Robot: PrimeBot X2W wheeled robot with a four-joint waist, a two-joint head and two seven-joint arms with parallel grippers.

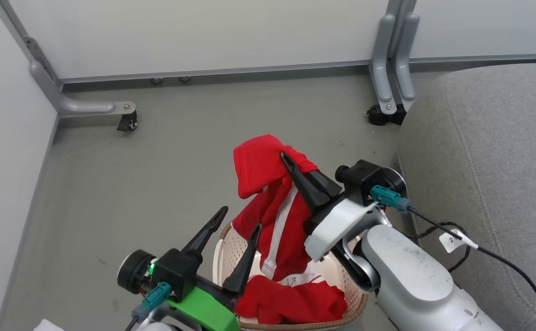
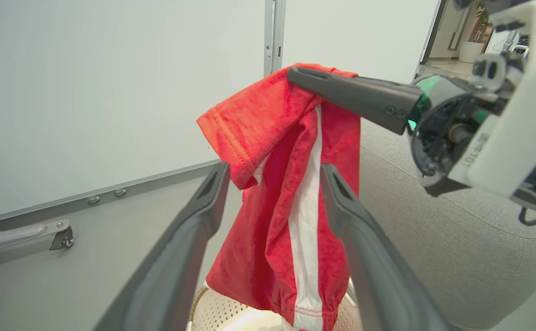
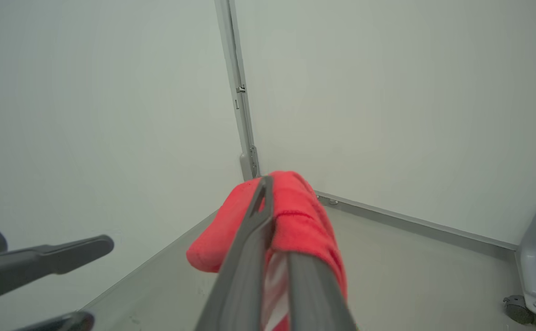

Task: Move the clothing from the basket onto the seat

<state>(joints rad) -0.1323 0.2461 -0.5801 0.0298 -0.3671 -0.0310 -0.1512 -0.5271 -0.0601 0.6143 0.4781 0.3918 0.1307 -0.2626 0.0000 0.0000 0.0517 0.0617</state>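
Lift-out was the step in hand: the right gripper (image 1: 286, 160), clamped on the clothing (image 1: 270, 209) above the basket (image 1: 229, 257), likely needed swinging over the seat (image 1: 502, 151), while the left gripper (image 1: 241, 217) hung wide and empty.

Grey floor (image 1: 157, 161), white partition panels (image 1: 203, 32) on castered grey feet (image 1: 88, 108)

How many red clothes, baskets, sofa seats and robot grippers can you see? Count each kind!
Basket: 1
Red clothes: 2, it seems: lifted piece, lying piece
Grey seat: 1
Grippers: 2: left gripper, right gripper
Total: 6
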